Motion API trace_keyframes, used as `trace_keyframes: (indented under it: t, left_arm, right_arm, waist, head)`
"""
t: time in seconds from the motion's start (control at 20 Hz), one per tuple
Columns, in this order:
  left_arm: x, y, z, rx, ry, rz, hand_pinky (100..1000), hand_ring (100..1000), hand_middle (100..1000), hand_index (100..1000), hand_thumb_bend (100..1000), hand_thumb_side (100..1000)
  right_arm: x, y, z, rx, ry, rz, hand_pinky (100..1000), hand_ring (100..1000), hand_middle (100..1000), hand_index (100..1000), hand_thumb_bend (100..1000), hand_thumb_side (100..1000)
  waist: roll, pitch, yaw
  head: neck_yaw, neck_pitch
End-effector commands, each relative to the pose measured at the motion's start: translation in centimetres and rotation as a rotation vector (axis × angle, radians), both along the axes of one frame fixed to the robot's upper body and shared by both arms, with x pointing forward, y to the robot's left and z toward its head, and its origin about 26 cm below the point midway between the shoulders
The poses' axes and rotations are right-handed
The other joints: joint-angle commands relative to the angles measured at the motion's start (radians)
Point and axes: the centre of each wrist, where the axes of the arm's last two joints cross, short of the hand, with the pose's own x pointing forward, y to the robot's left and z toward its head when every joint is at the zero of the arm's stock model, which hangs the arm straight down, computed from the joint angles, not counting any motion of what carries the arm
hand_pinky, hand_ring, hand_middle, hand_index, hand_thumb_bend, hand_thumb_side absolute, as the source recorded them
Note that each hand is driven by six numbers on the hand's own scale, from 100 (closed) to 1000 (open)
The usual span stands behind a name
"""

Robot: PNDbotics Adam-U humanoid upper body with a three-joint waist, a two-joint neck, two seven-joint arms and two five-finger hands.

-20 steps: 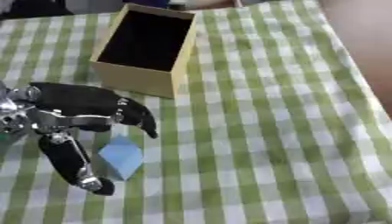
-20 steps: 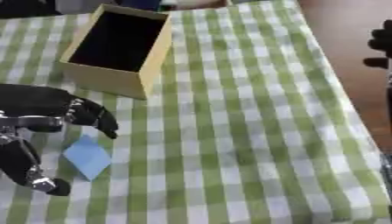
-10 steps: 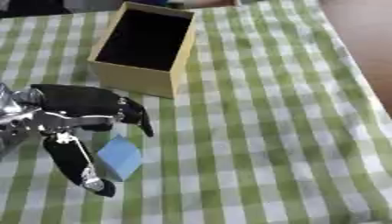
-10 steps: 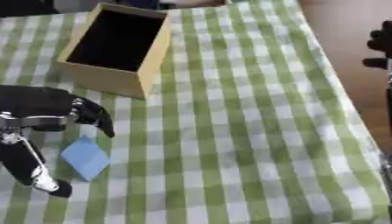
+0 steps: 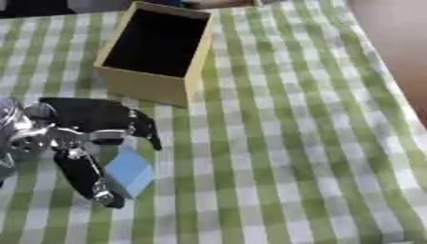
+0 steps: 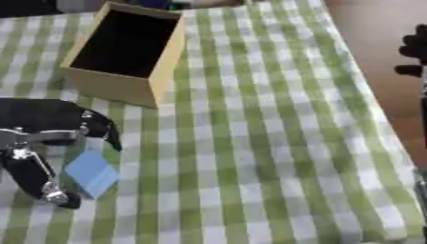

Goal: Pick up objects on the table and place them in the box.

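Green-and-white checked cloth is covering the whole surface, running from the near edge to the far edge, with bare brown floor showing past its right side.

A tan box is sitting open-topped on the far left of the surface, its dark inside facing up and its long side running away from the near edge.

The left hand is reaching in from the left, near of the box and apart from it. Its black fingers are curling downward over the far side of a block, while the thumb is stretching toward the near edge along the block's left side. The hand is cupping around the block rather than lying flat; whether the fingers are actually touching it cannot be told.

The right hand is showing only as a dark shape at the right edge of the right eye view, off the surface; whether its fingers are spread or closed cannot be told.

The light blue block is lying on the cloth at the near left, between the thumb and the fingers.
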Motion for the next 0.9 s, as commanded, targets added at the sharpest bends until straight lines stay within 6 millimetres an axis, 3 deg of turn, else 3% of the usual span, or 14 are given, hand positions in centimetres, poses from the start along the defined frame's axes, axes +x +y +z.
trace_keyframes:
  t: [0.05,0.35,0.5,0.65,0.9]
  left_arm:
    - [0.6,0.6,0.0,0.021,-0.028,0.016,775,808,762,825,565,172]
    - [1.6,1.0,-1.1,0.038,-0.023,0.029,746,787,742,804,527,158]
    - [1.7,1.1,-1.4,0.033,-0.022,0.021,698,744,684,752,514,152]
    - [1.5,1.1,-1.1,0.006,-0.047,0.012,624,668,611,686,477,145]
    - [0.4,1.0,-0.1,-0.033,-0.094,-0.002,582,626,570,639,384,139]
  right_arm:
    - [-0.2,0.1,0.9,-0.016,-0.029,0.014,678,777,739,870,100,1000]
    - [-0.2,0.1,0.9,-0.013,-0.03,0.015,679,778,739,871,100,1000]
    - [-0.2,0.1,0.8,-0.01,-0.03,0.013,679,778,739,871,100,1000]
    - [-0.2,0.1,0.8,-0.009,-0.028,0.011,679,778,739,872,100,1000]
    - [-0.2,0.0,0.7,-0.008,-0.024,0.006,679,779,739,874,100,1000]
  waist:
    - [-0.003,-0.014,-0.002]
    - [-0.005,-0.011,-0.004]
    - [-0.005,-0.011,-0.004]
    - [-0.005,-0.012,-0.004]
    - [-0.004,-0.014,-0.002]
  head:
    - [0.002,-0.013]
    - [0.004,-0.016]
    - [0.004,-0.016]
    - [0.003,-0.015]
    - [0.0,-0.014]
